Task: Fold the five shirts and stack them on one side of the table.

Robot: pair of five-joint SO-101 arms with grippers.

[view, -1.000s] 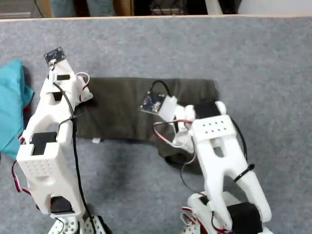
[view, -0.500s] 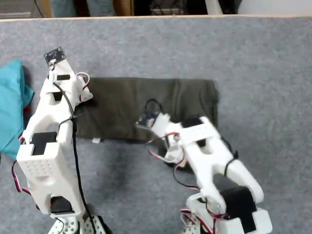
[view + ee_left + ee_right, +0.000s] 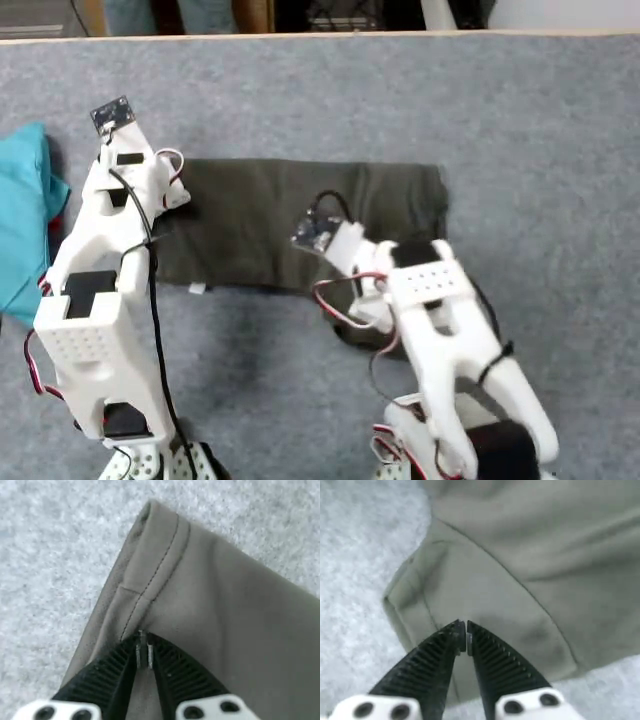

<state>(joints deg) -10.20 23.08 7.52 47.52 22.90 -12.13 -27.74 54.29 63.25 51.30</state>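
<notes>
Lying on the grey counter, an olive shirt is being kept spread as a long band across the middle; its left end is being pinched by the left claw, which is closed on the cloth just below a stitched hem; the fabric is being drawn into a small ridge at the tips; in the high view the left arm is being shown leaning over that same end of the shirt; a sleeve is sticking out from the shirt's near edge onto the counter; it is being approached from above by the right claw, jaws closed and empty with the tips meeting over the sleeve's cloth near its outer edge; in the high view the right arm is being seen bent over that sleeve, and most of it is being covered; a small white tag-like bit is lying at the olive shirt's near edge; a teal shirt is lying bunched at the counter's left edge, just beside the left arm and apart from the olive shirt.
</notes>
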